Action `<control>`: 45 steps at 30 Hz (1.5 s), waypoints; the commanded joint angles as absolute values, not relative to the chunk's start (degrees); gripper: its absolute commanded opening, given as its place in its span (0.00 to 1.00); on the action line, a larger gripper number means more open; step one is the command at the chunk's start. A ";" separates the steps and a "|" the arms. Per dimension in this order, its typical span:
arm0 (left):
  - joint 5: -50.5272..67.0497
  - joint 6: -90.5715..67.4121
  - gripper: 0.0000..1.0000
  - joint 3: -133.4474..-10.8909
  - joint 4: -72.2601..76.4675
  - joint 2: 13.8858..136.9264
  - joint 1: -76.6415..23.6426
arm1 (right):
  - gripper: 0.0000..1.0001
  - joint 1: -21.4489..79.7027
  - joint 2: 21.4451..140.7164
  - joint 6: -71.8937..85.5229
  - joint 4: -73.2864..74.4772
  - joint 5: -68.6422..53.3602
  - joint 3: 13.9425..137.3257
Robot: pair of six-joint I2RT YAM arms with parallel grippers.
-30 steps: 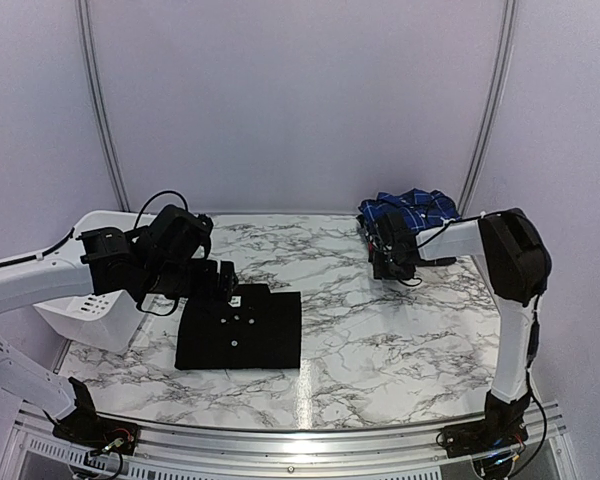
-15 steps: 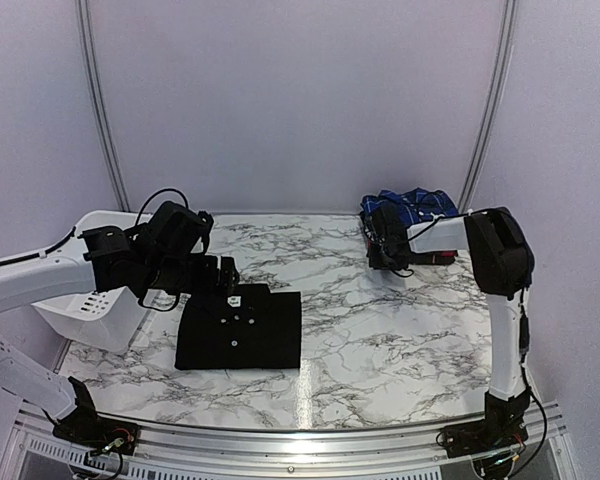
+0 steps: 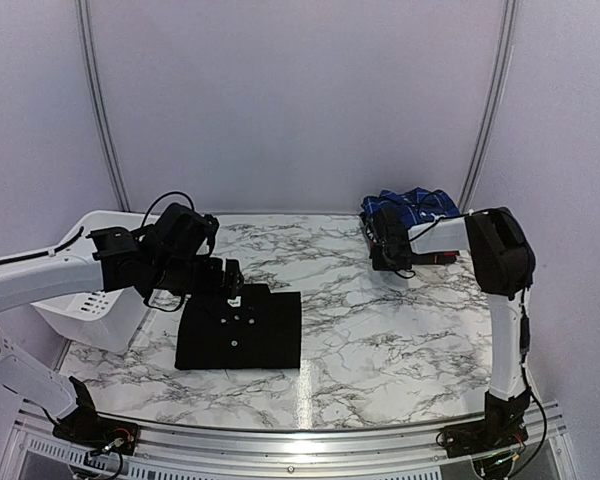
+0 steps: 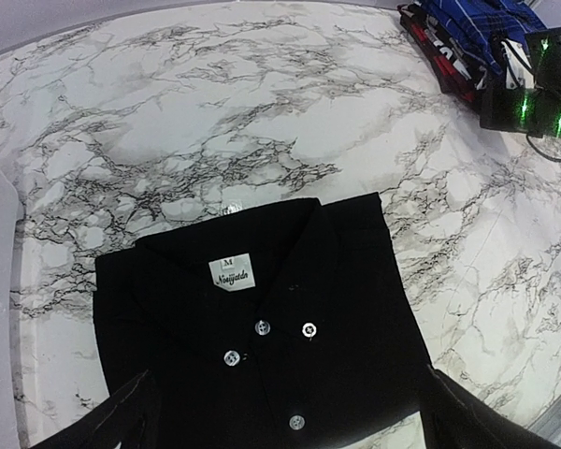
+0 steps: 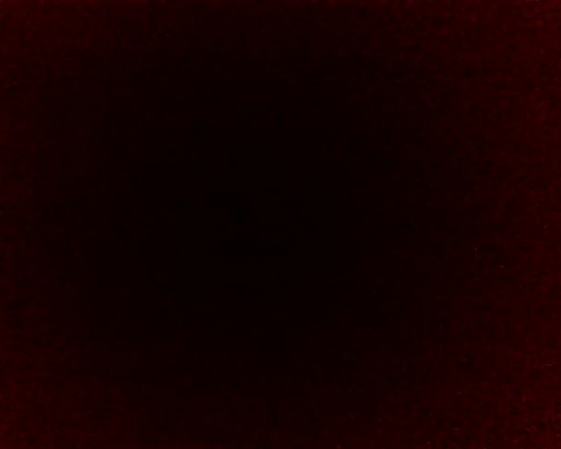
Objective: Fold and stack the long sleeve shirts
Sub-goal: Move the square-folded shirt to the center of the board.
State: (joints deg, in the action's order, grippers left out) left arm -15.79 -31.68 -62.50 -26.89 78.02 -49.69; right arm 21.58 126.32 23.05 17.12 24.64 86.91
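Compared with one second back, note a short advance of the right tool (image 3: 385, 245) into the near side of the stack of folded plaid shirts (image 3: 412, 205) at the far right of the table (image 3: 380, 330), with jaws gone from partly apart to fully closed. Note also a slight shift of the left tool (image 3: 228, 280) along the collar edge of the black shirt (image 3: 242, 330), with no change in the shirt itself.

Read the right tool as closed. Cannot tell of any cloth pinched between the jaws. Expect no help from the right wrist view, fully dark, presumably from a lens pressed to fabric. Read the left tool as wide open, gripping nothing, hovering over the collar end of the black shirt.

Locate the black shirt at the near left of the table, just beside the white plastic basket (image 3: 80, 305), folded to a flat rectangle, collar and label up, buttons showing, sleeves tucked out of sight. Locate the plaid stack well apart from it, with blue-and-white on top and red and black-and-white layers showing beneath in the left wrist view.

Judge folding as complete for every shirt in view. Judge stacking as incomplete, with the black shirt not yet on the stack. Expect one transfer to remain: black shirt to stack, or stack to black shirt. Cannot tell of further shirts in the basket.
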 commanded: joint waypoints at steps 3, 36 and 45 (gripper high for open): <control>-14.35 -31.48 0.99 -61.49 -24.72 79.18 -49.40 | 0.00 20.93 116.14 24.78 19.80 23.49 76.67; -15.62 -37.39 0.99 -53.05 -22.47 77.37 -48.00 | 0.29 50.94 90.88 47.29 16.46 9.79 49.07; -16.17 -36.94 0.99 -48.87 -23.99 74.13 -43.89 | 0.54 57.80 92.68 44.89 13.51 7.68 55.86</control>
